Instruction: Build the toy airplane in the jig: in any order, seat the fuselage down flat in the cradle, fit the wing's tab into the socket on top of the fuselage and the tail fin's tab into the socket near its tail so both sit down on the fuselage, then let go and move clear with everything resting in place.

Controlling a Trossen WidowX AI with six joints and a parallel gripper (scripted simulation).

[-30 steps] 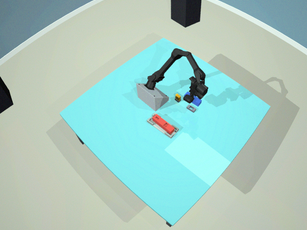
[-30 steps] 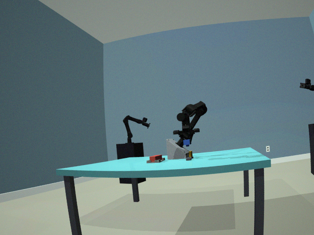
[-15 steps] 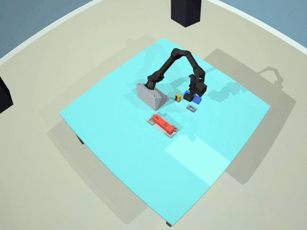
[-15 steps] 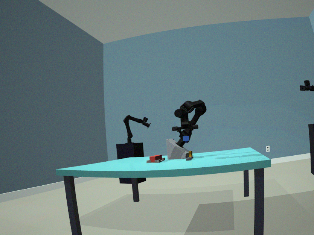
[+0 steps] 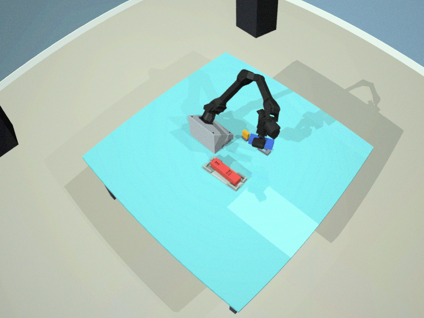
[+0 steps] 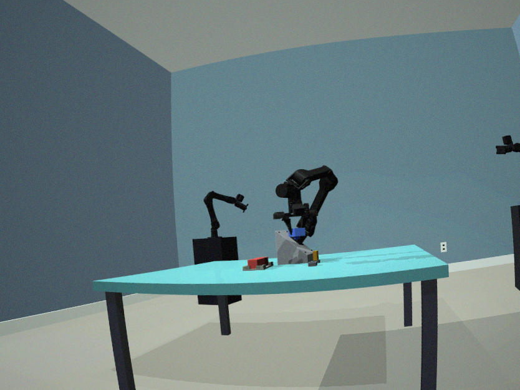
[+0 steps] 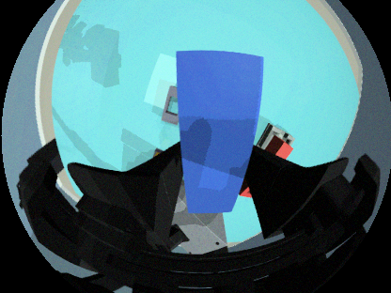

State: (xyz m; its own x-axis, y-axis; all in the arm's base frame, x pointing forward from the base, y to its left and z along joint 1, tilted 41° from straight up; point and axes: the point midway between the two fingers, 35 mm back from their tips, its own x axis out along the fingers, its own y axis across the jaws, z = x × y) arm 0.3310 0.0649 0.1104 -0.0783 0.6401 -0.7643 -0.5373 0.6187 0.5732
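My gripper (image 5: 260, 142) (image 6: 300, 234) (image 7: 212, 145) is shut on the blue wing (image 5: 269, 143) (image 6: 297, 232) (image 7: 219, 111) and holds it clear above the table, to the right of the arm's grey base (image 5: 208, 134) (image 6: 288, 251). The red fuselage (image 5: 225, 171) (image 6: 257, 261) (image 7: 276, 146) lies flat in the grey cradle (image 5: 238, 186) (image 6: 249, 268) in front of the base. Two dark sockets show on its top. The small orange tail fin (image 5: 245, 133) (image 6: 315, 255) stands on the table just left of the gripper.
A small grey holder (image 5: 265, 151) (image 7: 171, 106) lies on the table right under the held wing. A tall black pedestal (image 5: 256, 4) stands on the floor behind the table. A second dark arm on a black box (image 6: 215, 251) stands beyond the table.
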